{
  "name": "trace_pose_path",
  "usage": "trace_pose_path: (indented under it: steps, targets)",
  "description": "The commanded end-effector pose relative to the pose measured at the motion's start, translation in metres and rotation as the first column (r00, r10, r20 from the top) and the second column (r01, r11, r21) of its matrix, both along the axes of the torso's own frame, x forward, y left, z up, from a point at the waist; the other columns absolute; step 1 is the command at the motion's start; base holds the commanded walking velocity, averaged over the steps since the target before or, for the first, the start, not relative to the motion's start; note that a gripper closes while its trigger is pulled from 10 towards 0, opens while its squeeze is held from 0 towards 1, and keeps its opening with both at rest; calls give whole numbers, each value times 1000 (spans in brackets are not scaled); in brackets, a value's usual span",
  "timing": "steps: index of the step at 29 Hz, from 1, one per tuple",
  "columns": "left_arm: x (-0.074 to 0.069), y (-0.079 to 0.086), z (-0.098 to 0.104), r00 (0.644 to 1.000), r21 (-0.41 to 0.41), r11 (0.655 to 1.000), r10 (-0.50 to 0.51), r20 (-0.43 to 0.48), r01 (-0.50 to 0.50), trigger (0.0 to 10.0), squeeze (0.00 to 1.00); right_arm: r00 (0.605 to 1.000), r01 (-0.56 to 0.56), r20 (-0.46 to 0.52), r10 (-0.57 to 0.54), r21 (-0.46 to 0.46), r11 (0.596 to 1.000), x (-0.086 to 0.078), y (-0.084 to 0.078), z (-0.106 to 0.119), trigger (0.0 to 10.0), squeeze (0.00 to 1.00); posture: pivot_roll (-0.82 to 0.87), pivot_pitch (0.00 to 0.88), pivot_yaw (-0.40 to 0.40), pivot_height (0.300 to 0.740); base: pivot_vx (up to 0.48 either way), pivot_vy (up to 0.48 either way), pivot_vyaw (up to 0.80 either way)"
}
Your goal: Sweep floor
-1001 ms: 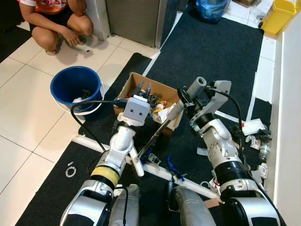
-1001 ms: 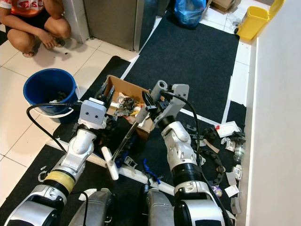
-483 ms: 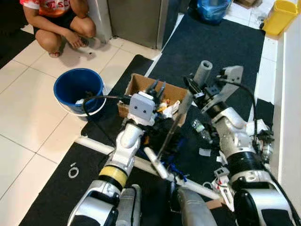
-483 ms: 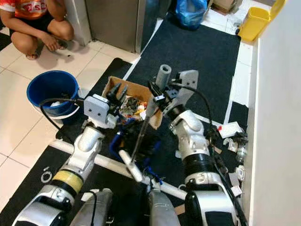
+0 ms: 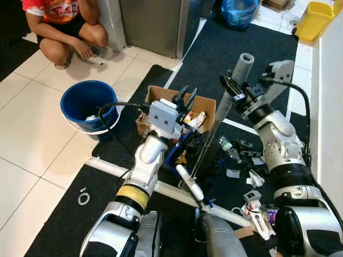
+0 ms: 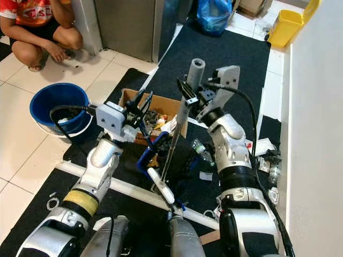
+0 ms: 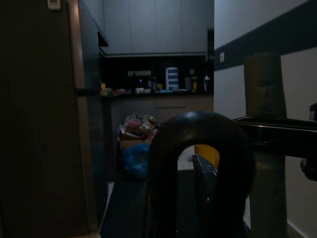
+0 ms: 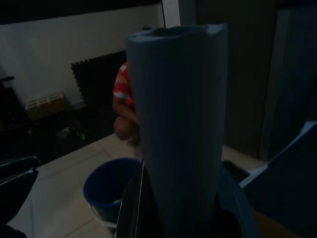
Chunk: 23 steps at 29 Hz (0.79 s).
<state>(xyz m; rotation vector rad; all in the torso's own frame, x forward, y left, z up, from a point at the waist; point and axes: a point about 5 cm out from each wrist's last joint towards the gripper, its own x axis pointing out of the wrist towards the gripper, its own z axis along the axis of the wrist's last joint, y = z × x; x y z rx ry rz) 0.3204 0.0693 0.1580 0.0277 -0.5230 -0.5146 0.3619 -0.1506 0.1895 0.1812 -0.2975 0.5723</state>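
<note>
The right end effector [image 5: 234, 95] is clamped on a grey broom handle [image 5: 238, 75] just below its open tubular top, which is seen close up in the right wrist view as a smooth, matte cylinder [image 8: 181, 124]. From that grip the thin metal shaft [image 5: 208, 140] is slanted down toward the robot's feet, ending among the clutter on the black mat [image 5: 252, 48].

The left end effector [image 5: 186, 99] is held above the near edge of a brown cardboard box [image 5: 206, 104], with its two black fingers curved and parted; the dustpan's black handle is gripped between them. In the left wrist view a black rounded loop [image 7: 200, 163] is seen in front of a dim kitchen. Crumpled wrappers and scraps are heaped inside the box. A blue plastic dustpan [image 6: 147, 155] is seen just below the left wrist, and a white pipe [image 5: 161, 187] is laid across the mat.

A clear plastic bottle [image 5: 228, 147] and torn paper scraps [image 5: 252, 179] are scattered on the mat near the right arm. A round blue bucket [image 5: 86, 101] is set on the glossy white tiled floor [image 5: 32, 134], beside the box. A crouching person [image 5: 64, 24] is seen beyond it.
</note>
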Motion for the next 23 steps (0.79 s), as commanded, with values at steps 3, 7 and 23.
trace_pose_path:
  steps: [3,7,23]
  targets:
    - [5,2,47,985,-108,994,-7,173,27,10000,0,994,7,111,-5,-21,1000,2,1,29,10000,0,129,45,-64,740,0,0,0]
    - [8,4,56,980,-117,993,-6,197,29,10000,0,990,16,140,-12,-28,999,3,0,39,10000,0,129,45,-64,740,0,0,0]
    - [28,61,74,949,-114,972,228,217,-207,10000,0,987,-19,160,29,-59,998,7,47,44,10000,0,146,77,-93,740,0,0,0]
